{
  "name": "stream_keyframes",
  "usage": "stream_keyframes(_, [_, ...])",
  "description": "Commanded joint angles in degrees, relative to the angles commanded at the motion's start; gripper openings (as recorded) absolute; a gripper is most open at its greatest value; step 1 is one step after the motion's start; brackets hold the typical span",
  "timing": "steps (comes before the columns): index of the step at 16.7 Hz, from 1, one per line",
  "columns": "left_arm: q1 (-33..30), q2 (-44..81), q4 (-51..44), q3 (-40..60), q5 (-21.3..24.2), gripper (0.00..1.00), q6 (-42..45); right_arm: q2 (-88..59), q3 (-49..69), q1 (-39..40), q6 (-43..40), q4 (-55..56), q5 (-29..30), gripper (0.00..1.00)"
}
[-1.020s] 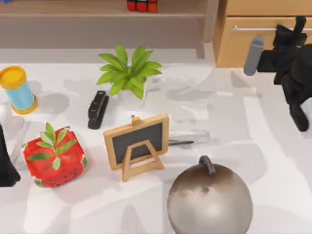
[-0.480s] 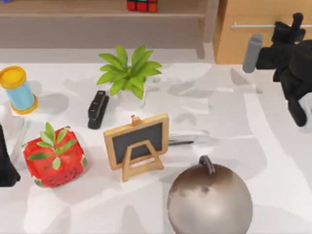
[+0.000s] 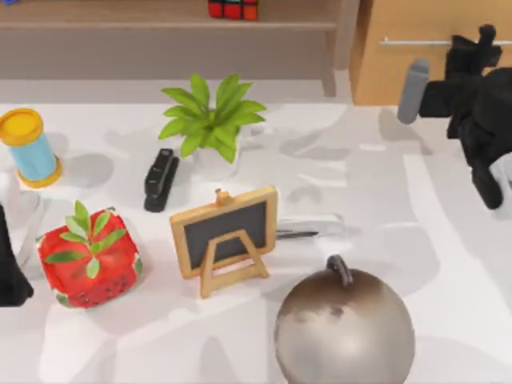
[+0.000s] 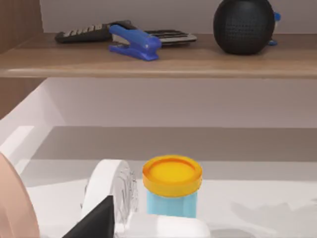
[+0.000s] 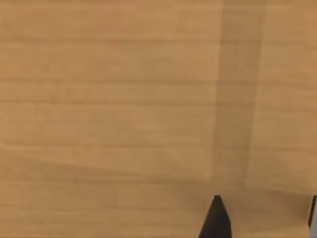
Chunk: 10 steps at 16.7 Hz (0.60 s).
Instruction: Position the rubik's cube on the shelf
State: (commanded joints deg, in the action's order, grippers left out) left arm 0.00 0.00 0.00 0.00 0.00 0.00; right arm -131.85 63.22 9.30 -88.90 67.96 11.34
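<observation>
Sitting on the shelf (image 3: pixel 160 16) at the top view's upper middle edge is the rubik's cube (image 3: pixel 233 9). At the upper right, the right gripper (image 3: pixel 478 50) hovers before the drawer cabinet (image 3: pixel 416 32), holding nothing; whether its fingers are parted I cannot tell. At the lower left edge, the left arm (image 3: pixel 10 272) is parked.

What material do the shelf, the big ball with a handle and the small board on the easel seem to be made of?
The shelf looks like light-brown wood with a matte finish and faint grain. The ball seems to be worn metal: grey, mottled with brown, a dull sheen, a dark handle. The board has a pale wooden frame and easel around a dark, matte, slate-like panel.
</observation>
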Motion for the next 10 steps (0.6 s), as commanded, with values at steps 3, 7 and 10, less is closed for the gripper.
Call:
stream_keyframes(3, [0.0, 0.0, 0.0, 0.0, 0.0, 1.00, 0.0, 0.0, 0.0, 0.0, 0.0, 0.0, 0.0, 0.90])
stream_keyframes(7, [0.0, 0.0, 0.0, 0.0, 0.0, 1.00, 0.0, 0.0, 0.0, 0.0, 0.0, 0.0, 0.0, 1.00])
stream_keyframes(10, [0.0, 0.0, 0.0, 0.0, 0.0, 1.00, 0.0, 0.0, 0.0, 0.0, 0.0, 0.0, 0.0, 1.00])
